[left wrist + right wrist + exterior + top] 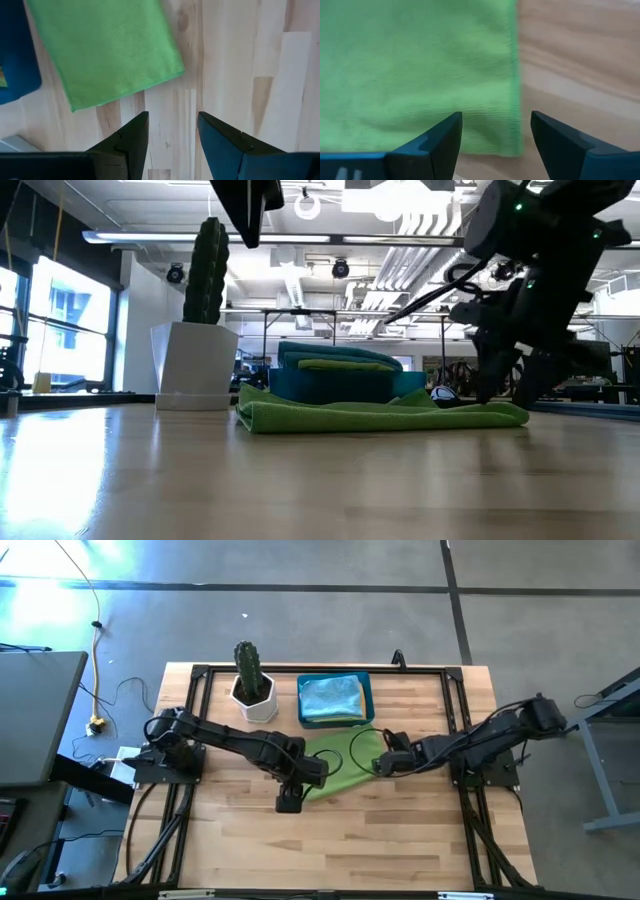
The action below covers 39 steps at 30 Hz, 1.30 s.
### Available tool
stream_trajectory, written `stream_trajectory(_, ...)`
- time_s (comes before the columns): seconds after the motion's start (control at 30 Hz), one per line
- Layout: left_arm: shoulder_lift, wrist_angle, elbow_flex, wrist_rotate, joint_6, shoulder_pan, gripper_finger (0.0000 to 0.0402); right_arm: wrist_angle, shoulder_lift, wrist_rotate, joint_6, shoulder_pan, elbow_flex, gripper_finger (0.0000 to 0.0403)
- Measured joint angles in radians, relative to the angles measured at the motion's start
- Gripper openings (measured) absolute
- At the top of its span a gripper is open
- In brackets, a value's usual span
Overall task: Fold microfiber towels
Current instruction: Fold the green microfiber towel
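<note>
Lime green microfiber towel (345,765) folded mid-tabletop; right gripper (492,137) open over its edge; left gripper (172,135) open just off it; worth squaring corners before pressing flat.

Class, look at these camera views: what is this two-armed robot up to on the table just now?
It is folding towels. A lime green towel lies folded on the wooden table, in front of a blue bin that holds more towels, with a potted cactus beside the bin. The left gripper hangs open over bare wood near one corner of the towel. The right gripper is open at the towel's opposite edge. Neither holds anything.
</note>
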<state>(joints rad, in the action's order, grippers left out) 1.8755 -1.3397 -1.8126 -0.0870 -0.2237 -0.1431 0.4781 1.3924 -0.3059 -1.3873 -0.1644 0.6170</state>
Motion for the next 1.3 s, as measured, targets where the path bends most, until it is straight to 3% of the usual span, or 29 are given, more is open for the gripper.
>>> stream_trajectory(0.2,0.0,-0.019,0.0,0.0,0.024,0.0,0.0158,-0.093,0.078,0.061,0.023,0.015,0.003,0.0227)
stream_trajectory(0.37,0.0,-0.064,0.0,-0.001,0.037,0.0,0.0158,-0.088,0.095,0.061,0.008,0.014,0.005,0.0195)
stream_trajectory(0.6,-0.005,-0.063,0.0,-0.002,0.026,0.0,0.0158,-0.093,0.097,0.058,0.026,0.014,0.003,0.0112)
stream_trajectory(0.83,-0.028,-0.112,-0.003,-0.003,-0.08,0.0,0.0158,-0.086,0.093,0.054,0.109,0.014,0.001,0.001)
stream_trajectory(1.03,-0.079,-0.178,-0.005,-0.003,-0.186,-0.001,0.0158,-0.012,0.057,0.098,0.137,0.013,-0.001,0.0011)
stream_trajectory(1.3,-0.161,-0.173,-0.004,-0.004,-0.249,-0.009,0.0158,0.248,-0.048,0.14,0.153,0.014,-0.002,0.0003)
